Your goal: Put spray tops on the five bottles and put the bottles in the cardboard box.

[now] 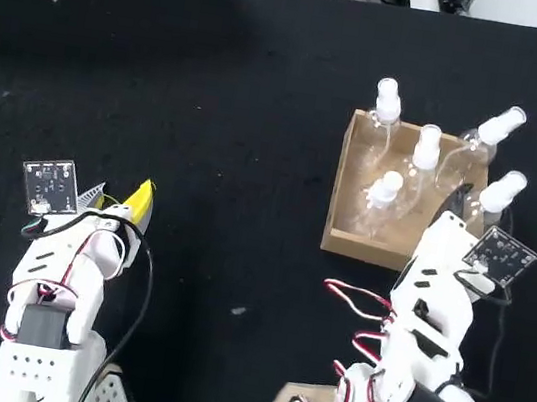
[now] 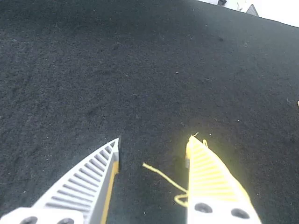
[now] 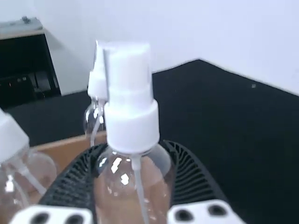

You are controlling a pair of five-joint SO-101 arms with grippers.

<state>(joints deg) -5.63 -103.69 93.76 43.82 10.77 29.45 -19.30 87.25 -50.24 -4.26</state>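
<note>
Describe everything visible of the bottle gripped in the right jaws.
Clear plastic bottle, round-shouldered, upright, wearing a white spray top with a thin dip tube inside. The right black ribbed jaws clasp its body on both sides. It is at the cardboard box's right edge; inside or outside, I cannot tell.

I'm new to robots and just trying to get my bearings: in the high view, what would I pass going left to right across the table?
left tool, open → cardboard box → bottle gripped by the right tool
</note>
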